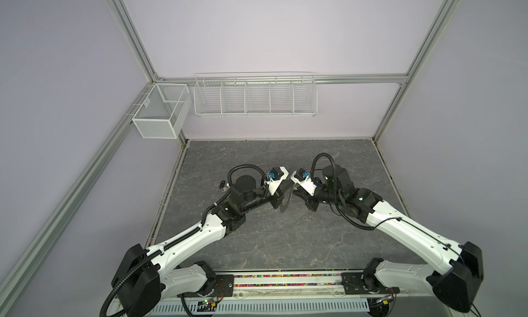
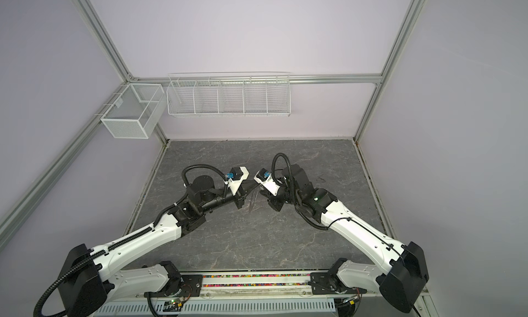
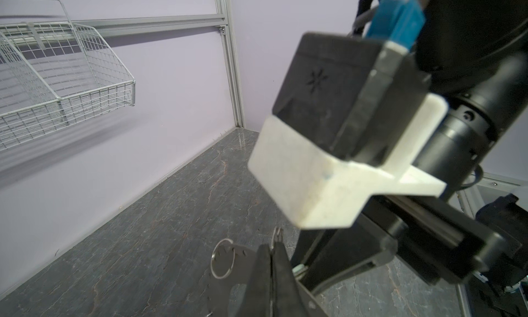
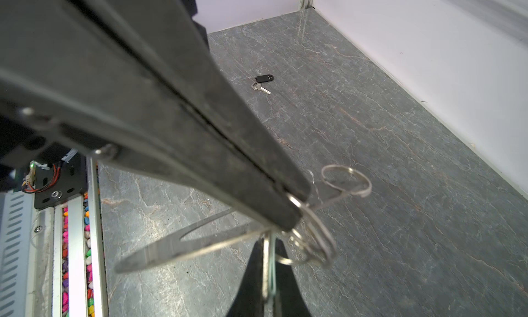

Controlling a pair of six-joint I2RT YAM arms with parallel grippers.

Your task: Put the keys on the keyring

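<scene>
Keyring [image 4: 171,244] held in air: left gripper [image 3: 273,250] clamped on its edge, right gripper [image 4: 297,207] pinched shut on its wire loop [image 4: 320,224]. Black key [image 4: 264,78] on table [image 4: 371,130], well apart from keyring.

Both top views look steeply down from above the arms' bases toward the back wall. They sit far enough off to take in the whole grey tabletop [image 1: 285,244], both arms and the long wire basket [image 1: 255,95]. The two share nearly everything, shifted slightly sideways. The left wrist camera sits close behind the left gripper [image 3: 271,251] and faces the back right corner. The right wrist camera looks along the right gripper [image 4: 297,208] from very near, toward the back left corner. Both wrist views share the keyring [image 3: 243,268], which both top views show mid-table between the arms.
</scene>
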